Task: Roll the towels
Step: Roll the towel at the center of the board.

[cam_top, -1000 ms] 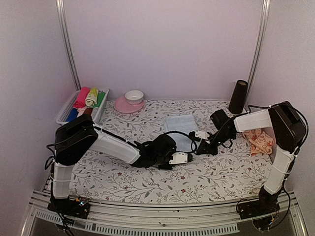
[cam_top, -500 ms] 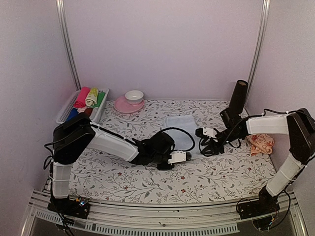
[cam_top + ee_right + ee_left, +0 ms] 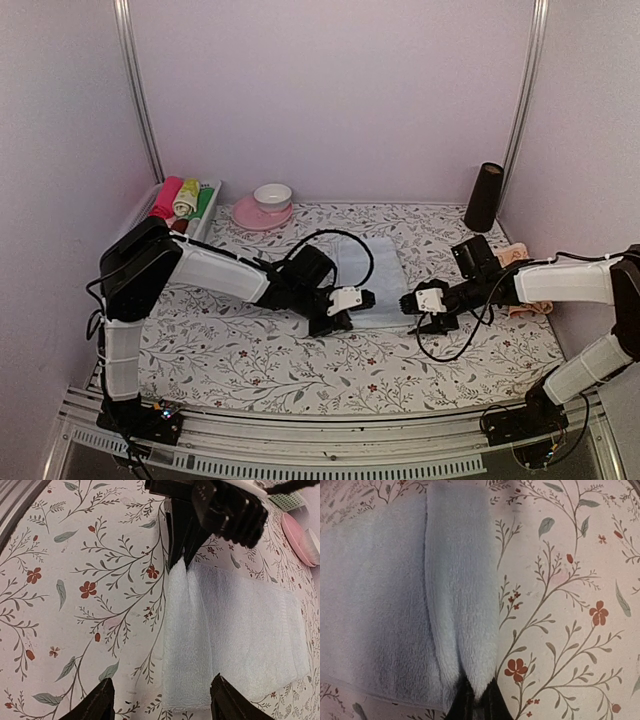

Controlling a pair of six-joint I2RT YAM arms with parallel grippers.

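We note floral table sheet point(image 3: 250, 350) under all. Pale blue towel point(image 3: 385, 285) flat mid-table, near edge pinched into ridge. Peach-orange towel point(image 3: 512, 254) far right, partly behind right forearm. Left gripper point(image 3: 475, 700) clamped on ridge's left end. Right gripper point(image 3: 160, 705) spread wide astride ridge's other end, gripping nothing.

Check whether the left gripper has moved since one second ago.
Yes. In the top view, the left gripper has turned, its fingertips staying nearly in place; its fingers are shut on the blue towel.
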